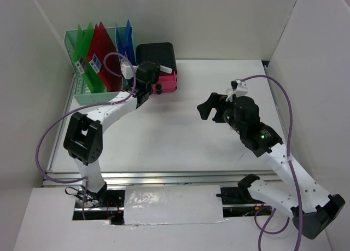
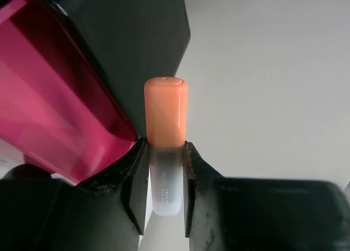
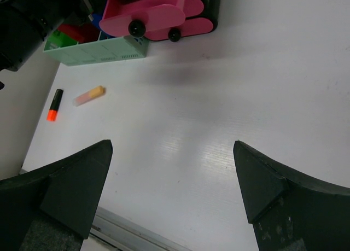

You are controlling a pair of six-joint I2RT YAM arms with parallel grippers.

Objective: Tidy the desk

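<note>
Marker [image 2: 165, 114], orange cap, gripped in your left end effector [image 2: 164, 152], just beside the drawer box [image 2: 60, 114] and its pink front. Your right end effector [image 3: 172, 144] hangs released, fingers spread wide, above the counter [image 1: 180, 125], which stretches out in front of the drawer box, two loose markers [image 3: 89, 95] lying on it.

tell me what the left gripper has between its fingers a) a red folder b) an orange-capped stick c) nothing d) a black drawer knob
b: the left wrist view shows the left gripper closed on an orange-capped stick with a frosted clear body, right beside the pink drawer.
</note>
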